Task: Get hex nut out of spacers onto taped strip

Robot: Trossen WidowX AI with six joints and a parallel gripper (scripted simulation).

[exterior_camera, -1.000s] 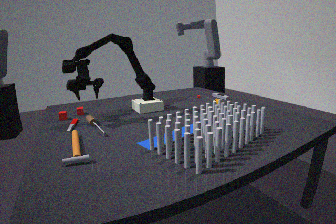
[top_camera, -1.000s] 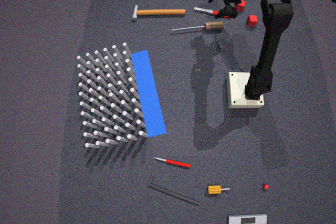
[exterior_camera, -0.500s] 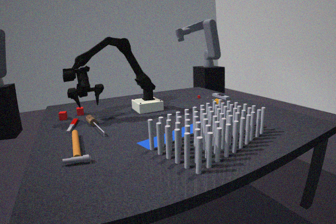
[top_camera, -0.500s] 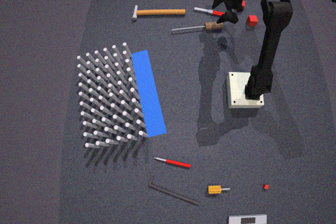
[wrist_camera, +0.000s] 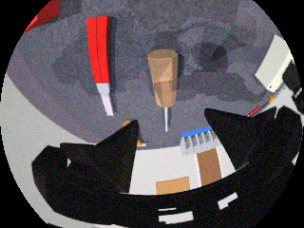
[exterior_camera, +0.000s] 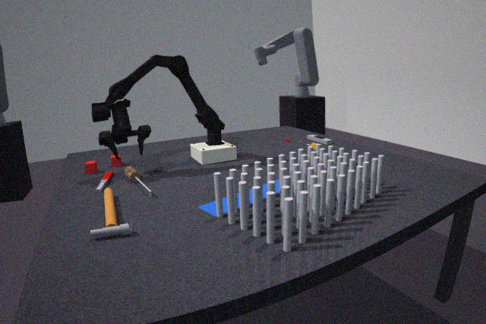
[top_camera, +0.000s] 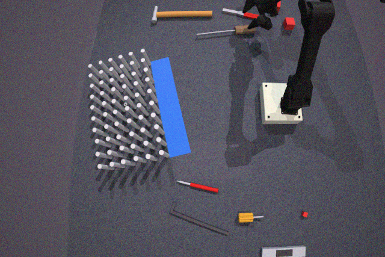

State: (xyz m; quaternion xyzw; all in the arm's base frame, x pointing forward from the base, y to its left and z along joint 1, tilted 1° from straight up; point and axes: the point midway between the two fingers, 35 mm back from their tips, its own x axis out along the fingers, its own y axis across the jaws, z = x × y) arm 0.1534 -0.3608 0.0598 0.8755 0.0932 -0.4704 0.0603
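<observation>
The small nut [top_camera: 125, 104] lies deep among the standing metal spacers [top_camera: 151, 103] [exterior_camera: 287, 226]. The blue taped strip [top_camera: 171, 108] [exterior_camera: 207, 207] runs along the field's front. A wood-handled tool with a thin metal shaft [top_camera: 214, 32] [exterior_camera: 143, 185] [wrist_camera: 162, 76] lies on the table. My gripper [top_camera: 246, 20] [exterior_camera: 129, 156] [wrist_camera: 173, 117] is open and empty, pointing down above the handle end of that tool, with a gap below the fingertips. A dark rod with a short bent end [top_camera: 198, 221] lies on the table at the bottom of the top view.
A red-handled knife [top_camera: 251, 15] [exterior_camera: 105, 177] [wrist_camera: 99, 52] lies beside the wood-handled tool. A hammer [top_camera: 186, 14] [exterior_camera: 110, 210] lies nearby. Red cubes [top_camera: 289, 23] [exterior_camera: 90, 167] sit beyond the handles. A red screwdriver [top_camera: 203, 187] and a yellow one [top_camera: 245, 217] lie on the other side.
</observation>
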